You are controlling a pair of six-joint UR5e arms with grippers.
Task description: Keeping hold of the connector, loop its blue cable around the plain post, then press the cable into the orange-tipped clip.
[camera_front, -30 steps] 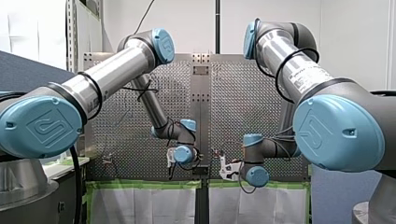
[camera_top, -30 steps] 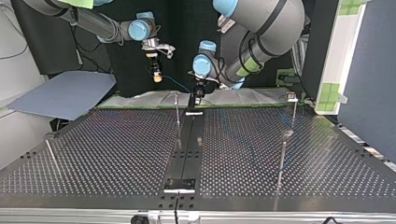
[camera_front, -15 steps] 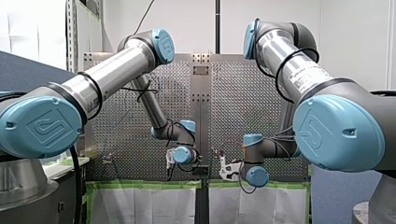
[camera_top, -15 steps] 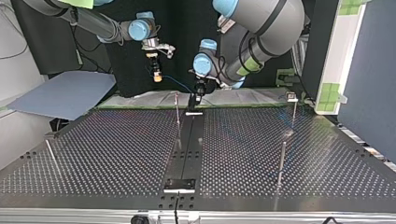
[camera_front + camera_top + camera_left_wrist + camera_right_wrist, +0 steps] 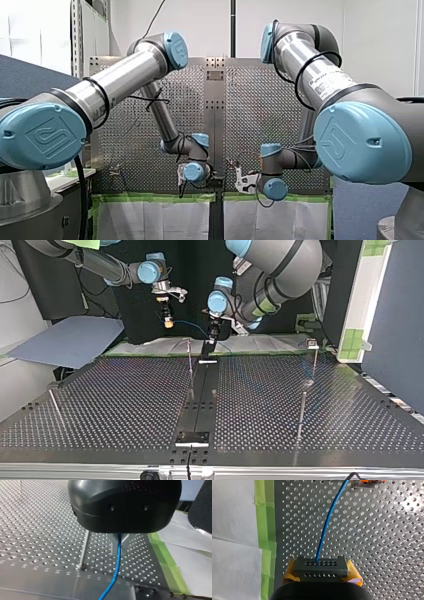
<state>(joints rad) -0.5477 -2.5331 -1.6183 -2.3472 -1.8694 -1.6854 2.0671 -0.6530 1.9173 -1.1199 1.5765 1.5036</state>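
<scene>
A robotics lab, by every sign; two industrial arms with pale blue joint caps, my left arm [image 5: 125, 75] and my right arm [image 5: 310, 65], reach over a perforated metal bench [image 5: 125, 405] drilled in a regular grid of holes; thin metal posts [image 5: 301, 412] stand up from its surface; green tape [image 5: 265, 510] edges white sheeting [image 5: 234, 530] along the bench's side; grey-blue partition panels [image 5: 395, 340] and bare white walls [image 5: 380, 40] close in the cell.
</scene>
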